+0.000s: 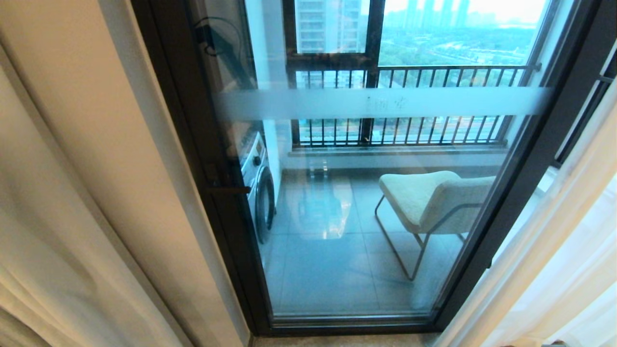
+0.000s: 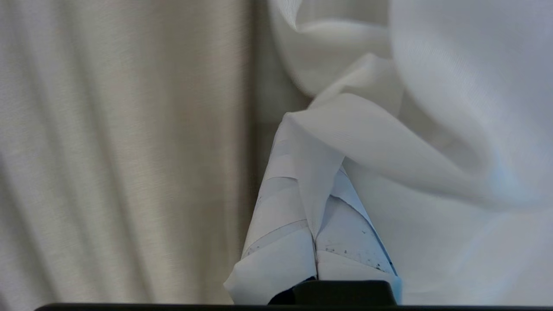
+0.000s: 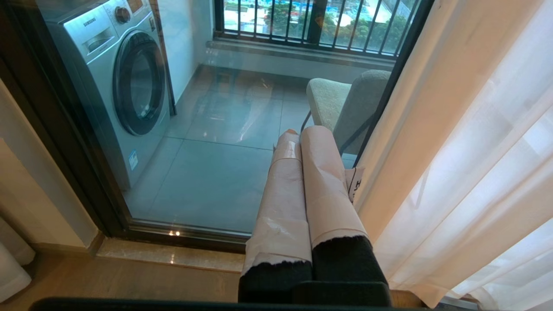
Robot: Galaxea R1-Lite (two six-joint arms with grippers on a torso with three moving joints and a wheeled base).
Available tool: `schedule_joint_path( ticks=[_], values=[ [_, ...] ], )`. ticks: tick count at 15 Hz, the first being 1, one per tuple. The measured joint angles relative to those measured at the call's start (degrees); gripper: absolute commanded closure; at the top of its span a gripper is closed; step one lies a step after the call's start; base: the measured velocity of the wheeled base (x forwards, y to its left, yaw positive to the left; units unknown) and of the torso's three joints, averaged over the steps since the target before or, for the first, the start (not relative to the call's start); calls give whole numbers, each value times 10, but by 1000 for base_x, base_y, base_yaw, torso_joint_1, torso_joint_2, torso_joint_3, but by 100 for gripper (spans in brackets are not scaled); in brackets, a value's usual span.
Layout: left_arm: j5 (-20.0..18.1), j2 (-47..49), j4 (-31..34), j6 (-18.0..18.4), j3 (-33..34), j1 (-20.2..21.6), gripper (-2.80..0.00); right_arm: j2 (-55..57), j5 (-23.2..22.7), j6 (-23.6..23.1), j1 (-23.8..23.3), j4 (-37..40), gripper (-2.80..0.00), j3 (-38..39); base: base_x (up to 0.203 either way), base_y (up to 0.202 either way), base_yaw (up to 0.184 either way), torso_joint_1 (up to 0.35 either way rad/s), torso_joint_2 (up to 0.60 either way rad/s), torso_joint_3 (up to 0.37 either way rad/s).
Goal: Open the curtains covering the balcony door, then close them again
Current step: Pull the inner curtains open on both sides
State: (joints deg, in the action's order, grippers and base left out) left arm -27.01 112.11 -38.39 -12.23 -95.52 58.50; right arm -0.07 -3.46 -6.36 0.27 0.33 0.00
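The balcony door (image 1: 385,103) stands uncovered in the middle of the head view, with a dark frame and a frosted band across its glass. The beige curtains (image 1: 72,193) hang bunched at its left. A white sheer (image 1: 569,250) hangs at its right. Neither arm shows in the head view. In the left wrist view my left gripper (image 2: 313,172), its fingers wrapped in white tape, is shut on a fold of white sheer (image 2: 432,86), beside a beige drape (image 2: 108,151). My right gripper (image 3: 301,134) is shut and holds nothing, low before the door glass (image 3: 216,172), next to a cream curtain (image 3: 414,108).
Behind the glass stand a washing machine (image 1: 258,193) at the left and a cushioned chair (image 1: 429,197) at the right, on grey tiles. A farther window with black railing bars (image 1: 409,130) closes the balcony. A stone sill (image 3: 173,255) runs under the door.
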Motion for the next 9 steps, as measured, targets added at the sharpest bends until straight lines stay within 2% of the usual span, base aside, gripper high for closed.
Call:
schedule_joint_path(
  ticks=[6, 7, 8, 9],
  values=[
    [0, -14, 1, 0, 7, -1, 0, 0, 0, 0, 0, 0, 0, 0, 0, 0, 0, 0, 0, 0],
    [-1, -15, 2, 0, 9, -2, -97, 0, 0, 0, 0, 0, 0, 0, 0, 0, 0, 0, 0, 0],
    [-1, -16, 1, 0, 9, -2, -280, 0, 0, 0, 0, 0, 0, 0, 0, 0, 0, 0, 0, 0],
    [-1, -16, 1, 0, 9, -1, -280, 0, 0, 0, 0, 0, 0, 0, 0, 0, 0, 0, 0, 0]
  ],
)
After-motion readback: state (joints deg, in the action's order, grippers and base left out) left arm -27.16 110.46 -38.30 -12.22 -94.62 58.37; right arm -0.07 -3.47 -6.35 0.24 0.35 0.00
